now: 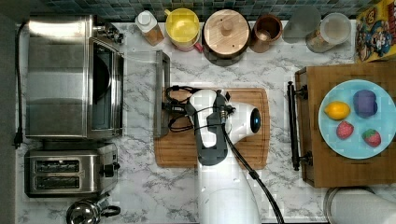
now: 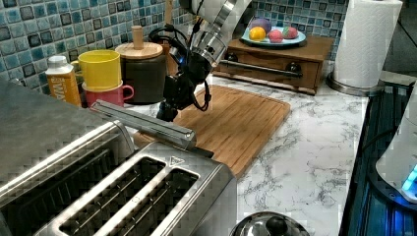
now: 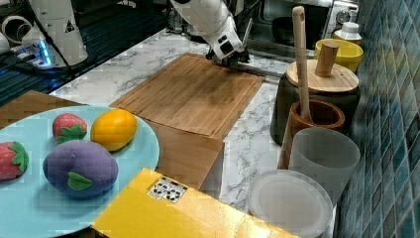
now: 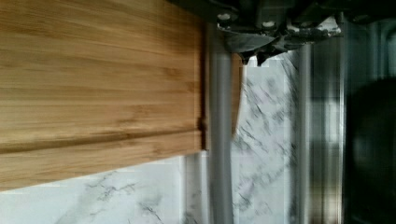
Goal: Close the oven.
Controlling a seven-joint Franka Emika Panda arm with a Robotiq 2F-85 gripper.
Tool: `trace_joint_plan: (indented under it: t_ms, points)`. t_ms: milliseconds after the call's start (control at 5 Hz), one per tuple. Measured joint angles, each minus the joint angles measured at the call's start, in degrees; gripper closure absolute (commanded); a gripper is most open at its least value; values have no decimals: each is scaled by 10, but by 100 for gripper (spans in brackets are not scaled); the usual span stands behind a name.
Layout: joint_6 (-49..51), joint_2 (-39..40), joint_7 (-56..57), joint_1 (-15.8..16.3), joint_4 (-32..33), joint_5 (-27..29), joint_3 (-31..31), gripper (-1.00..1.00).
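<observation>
The oven (image 1: 58, 77) is sitting at the top view's left, its glass door (image 1: 140, 93) hanging open over the marble surface (image 1: 140, 186). The gripper (image 1: 164, 106) is hovering at the door's bar handle (image 1: 162, 93); it is closed. A cutting board (image 1: 254, 126) is lying just beside the handle, and a toaster (image 1: 70, 173) is standing below the oven.

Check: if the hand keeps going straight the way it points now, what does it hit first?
Most likely the oven door's bar handle: the hand points at the oven and already sits at that bar. Whether they touch is unclear.
</observation>
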State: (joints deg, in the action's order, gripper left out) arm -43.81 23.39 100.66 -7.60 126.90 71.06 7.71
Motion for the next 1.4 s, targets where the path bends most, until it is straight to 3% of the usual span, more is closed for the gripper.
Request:
trace_joint_plan:
  t_ms: [1000,1400]
  points:
    - [-10,26,-2,4,-21,18,16,100]
    - [-25,-9,-105,14,-17,-37,22,100]
